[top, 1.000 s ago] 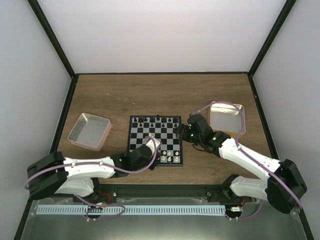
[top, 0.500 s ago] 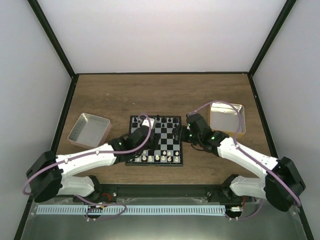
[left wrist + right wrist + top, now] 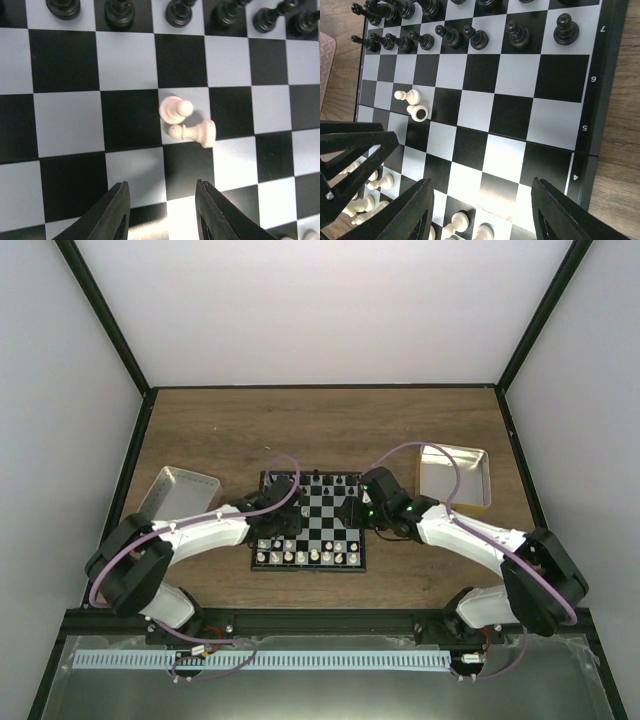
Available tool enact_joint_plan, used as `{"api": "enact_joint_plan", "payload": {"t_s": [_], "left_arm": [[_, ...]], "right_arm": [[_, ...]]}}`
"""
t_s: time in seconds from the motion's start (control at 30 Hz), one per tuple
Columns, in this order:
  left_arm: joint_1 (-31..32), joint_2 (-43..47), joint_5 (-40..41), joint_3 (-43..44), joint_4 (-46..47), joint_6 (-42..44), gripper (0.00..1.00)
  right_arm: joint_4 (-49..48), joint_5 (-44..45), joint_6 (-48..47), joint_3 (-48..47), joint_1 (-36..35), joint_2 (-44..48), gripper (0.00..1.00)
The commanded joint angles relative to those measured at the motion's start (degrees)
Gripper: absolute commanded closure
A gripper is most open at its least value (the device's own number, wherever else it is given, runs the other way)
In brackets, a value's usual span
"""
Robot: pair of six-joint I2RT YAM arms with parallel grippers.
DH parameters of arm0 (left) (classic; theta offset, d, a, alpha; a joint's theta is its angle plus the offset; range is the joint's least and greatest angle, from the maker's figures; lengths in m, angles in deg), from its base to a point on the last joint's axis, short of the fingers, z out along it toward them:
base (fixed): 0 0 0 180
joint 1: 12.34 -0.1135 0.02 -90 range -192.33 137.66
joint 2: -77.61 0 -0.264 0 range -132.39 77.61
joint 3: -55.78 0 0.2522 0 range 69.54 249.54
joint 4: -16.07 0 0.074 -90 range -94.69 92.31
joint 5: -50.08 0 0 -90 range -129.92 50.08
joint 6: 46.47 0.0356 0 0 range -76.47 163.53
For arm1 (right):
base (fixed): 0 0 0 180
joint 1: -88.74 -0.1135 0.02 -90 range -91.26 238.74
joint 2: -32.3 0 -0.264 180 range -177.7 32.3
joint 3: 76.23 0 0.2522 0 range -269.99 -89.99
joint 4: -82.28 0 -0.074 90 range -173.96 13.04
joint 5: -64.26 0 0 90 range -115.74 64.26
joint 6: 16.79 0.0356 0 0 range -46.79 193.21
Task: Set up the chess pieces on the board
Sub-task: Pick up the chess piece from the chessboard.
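The board [image 3: 325,522] lies mid-table. Black chess pieces [image 3: 315,480] line its far rows and white ones [image 3: 305,556] its near row. In the left wrist view one white pawn [image 3: 172,110] stands upright and a second white pawn [image 3: 196,133] lies on its side touching it, just ahead of my left gripper [image 3: 162,212], which is open and empty. Both pawns show in the right wrist view, the upright one [image 3: 404,95] and the fallen one [image 3: 418,113]. My right gripper [image 3: 482,215] is open and empty above the board's right half. In the top view the left gripper [image 3: 272,508] and the right gripper [image 3: 350,508] face each other over the board.
A silver tin tray [image 3: 178,486] stands left of the board, partly behind my left arm. A gold-rimmed tin [image 3: 455,478] stands to the right. The left gripper's fingers [image 3: 350,150] reach into the right wrist view. Black frame posts border the table.
My left gripper swung from the board's near middle to its far-left part and the arm straightened. My right gripper edged left over the board's right side.
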Motion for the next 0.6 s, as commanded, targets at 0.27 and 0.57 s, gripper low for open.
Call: {"api": "enact_joint_plan", "payload": {"t_s": [0.27,0.57], "left_arm": [[-4.12,-6.06,0.19,7.31,0.14,4.02,0.61],[-5.07,-10.67,-0.51,9.71,0.79,5.46,0.72]], "right_arm": [[-2.25,-1.64,-0.46,-2.19,-0.14,-2.16,0.46],[-2.26,-1.63,-0.22,-1.29,-0.15,-2.17,0.47]]}}
